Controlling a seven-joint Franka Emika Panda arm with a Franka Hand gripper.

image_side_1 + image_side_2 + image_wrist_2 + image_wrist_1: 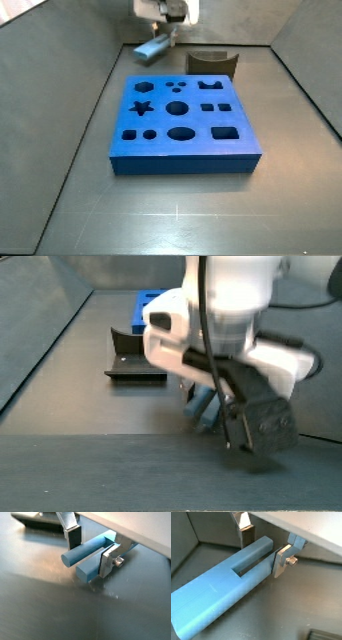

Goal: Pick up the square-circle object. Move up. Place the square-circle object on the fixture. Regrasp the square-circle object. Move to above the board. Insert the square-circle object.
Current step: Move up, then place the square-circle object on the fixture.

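The square-circle object [218,587] is a pale blue peg held just above the grey floor, with a slot along its top; its rounded end shows in a wrist view [80,554]. My gripper [263,561] is low over one end of it with a finger on each side. One finger [281,562] lies against the peg and the other finger [248,536] does too, so the jaws are closed on it. In a side view the gripper [162,35] and peg [150,48] are at the back, left of the dark fixture [211,62] and behind the blue board [201,148].
Grey walls [80,40] enclose the floor on the sides and at the back. In a side view the fixture [134,361] stands between the board [150,304] and the arm. A dark object shows at a corner of a wrist view [326,635].
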